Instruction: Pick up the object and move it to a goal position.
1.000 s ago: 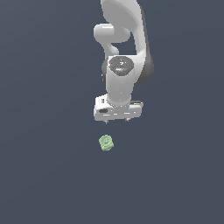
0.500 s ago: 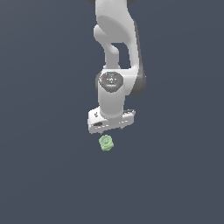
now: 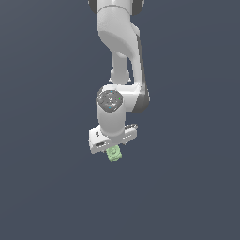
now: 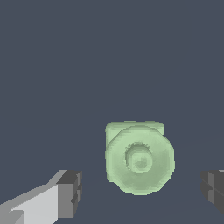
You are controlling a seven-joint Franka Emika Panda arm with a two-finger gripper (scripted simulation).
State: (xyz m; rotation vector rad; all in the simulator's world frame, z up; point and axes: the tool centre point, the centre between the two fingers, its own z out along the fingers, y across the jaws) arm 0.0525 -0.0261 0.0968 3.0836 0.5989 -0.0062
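The object (image 3: 114, 154) is a small pale green knobby piece lying on the dark floor, just under the arm's hand in the exterior view. In the wrist view the object (image 4: 139, 158) shows its circular ringed face and sits between the two dark fingertips (image 4: 70, 192). My gripper (image 4: 142, 192) is open, with one finger on each side of the object and a gap to each. In the exterior view the gripper (image 3: 112, 149) is low, right over the object, and its fingers are mostly hidden by the hand.
A plain dark grey floor (image 3: 187, 187) lies all around. The white arm (image 3: 119, 56) rises from the hand to the upper edge of the exterior view.
The arm has come down and swung toward the object. The hand, which hung above and apart from it, now sits right over it with the fingers astride it. The object has not moved.
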